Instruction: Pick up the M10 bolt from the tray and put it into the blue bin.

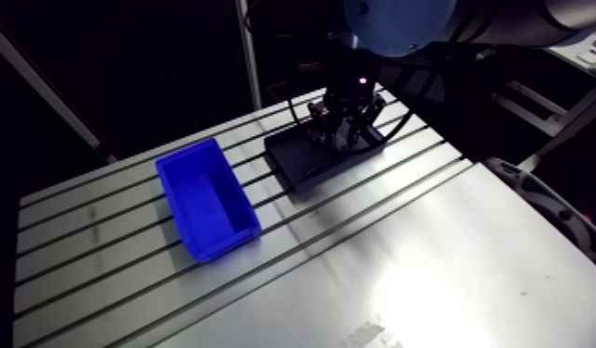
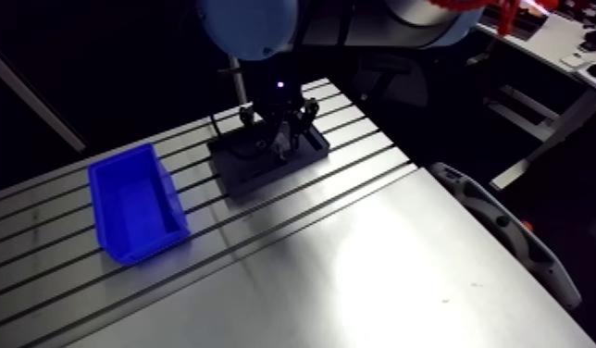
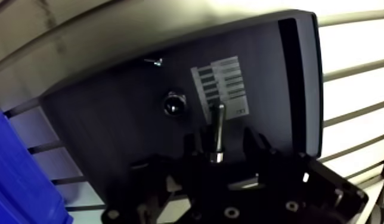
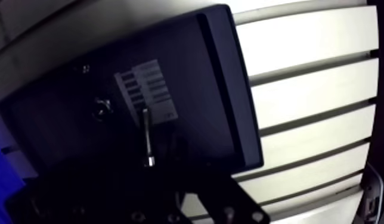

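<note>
My tool (image 3: 221, 142) has its two fingers (image 3: 191, 146) apart, one each side of the shiny grey metal bolt (image 3: 216, 126) lying in the flat black tray (image 3: 111, 119), so I can squeeze it next.

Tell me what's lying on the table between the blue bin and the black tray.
Nothing: in the arm view only bare slotted table separates the blue bin from the black tray.

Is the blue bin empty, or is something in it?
Empty: in the arm view the blue bin shows only its bare blue floor, with nothing lying inside.
</note>
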Available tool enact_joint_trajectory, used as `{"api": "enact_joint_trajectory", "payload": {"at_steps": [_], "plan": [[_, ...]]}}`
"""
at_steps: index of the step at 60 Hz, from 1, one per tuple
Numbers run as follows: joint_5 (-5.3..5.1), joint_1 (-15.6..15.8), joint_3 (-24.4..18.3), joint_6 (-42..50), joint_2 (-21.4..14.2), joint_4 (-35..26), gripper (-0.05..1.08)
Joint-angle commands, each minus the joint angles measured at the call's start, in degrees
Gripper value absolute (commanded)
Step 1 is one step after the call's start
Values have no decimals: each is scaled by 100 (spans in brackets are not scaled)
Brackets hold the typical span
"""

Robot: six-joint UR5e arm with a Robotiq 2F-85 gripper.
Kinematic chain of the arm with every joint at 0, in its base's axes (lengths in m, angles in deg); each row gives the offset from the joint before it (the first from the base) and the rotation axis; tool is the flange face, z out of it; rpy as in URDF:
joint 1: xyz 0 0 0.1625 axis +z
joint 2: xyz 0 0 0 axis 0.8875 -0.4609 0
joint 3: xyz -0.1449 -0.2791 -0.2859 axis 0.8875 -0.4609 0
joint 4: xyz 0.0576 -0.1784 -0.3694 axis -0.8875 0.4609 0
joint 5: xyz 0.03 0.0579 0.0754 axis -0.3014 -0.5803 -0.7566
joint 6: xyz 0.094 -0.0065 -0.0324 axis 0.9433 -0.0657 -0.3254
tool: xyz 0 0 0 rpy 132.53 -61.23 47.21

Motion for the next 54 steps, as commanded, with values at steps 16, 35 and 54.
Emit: {"api": "enact_joint_trajectory", "payload": {"at_steps": [16,35,54], "plan": [[1,5,10,0,3,7,58],[1,5,10,0,3,8,61],[1,14,10,8,5,8,62]]}}
